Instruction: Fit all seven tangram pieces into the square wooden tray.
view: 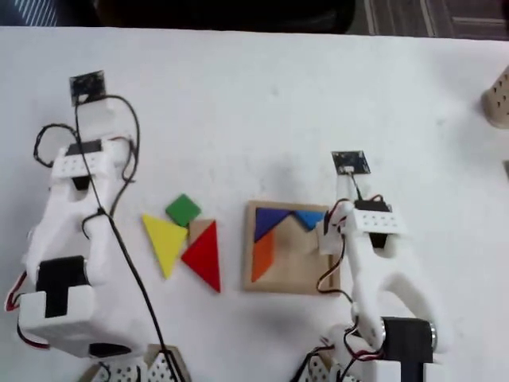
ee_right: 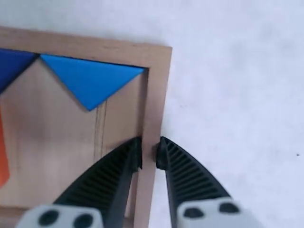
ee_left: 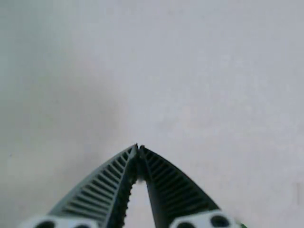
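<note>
Pinching the wooden tray (ee_right: 156, 85) side rim, right gripper (ee_right: 149, 153) jaws narrow, left gripper (ee_left: 138, 152) jaws closed empty over bare table (view: 278, 103), red triangle (view: 205, 255) loose past opposite tray edge

1. No words, numbers, brand marks, labels or signs can be read in any of the three views.
2. The wooden tray (view: 290, 287) and the tangram pieces (view: 205, 255) show plain wood and flat colour, with no lettering.
</note>
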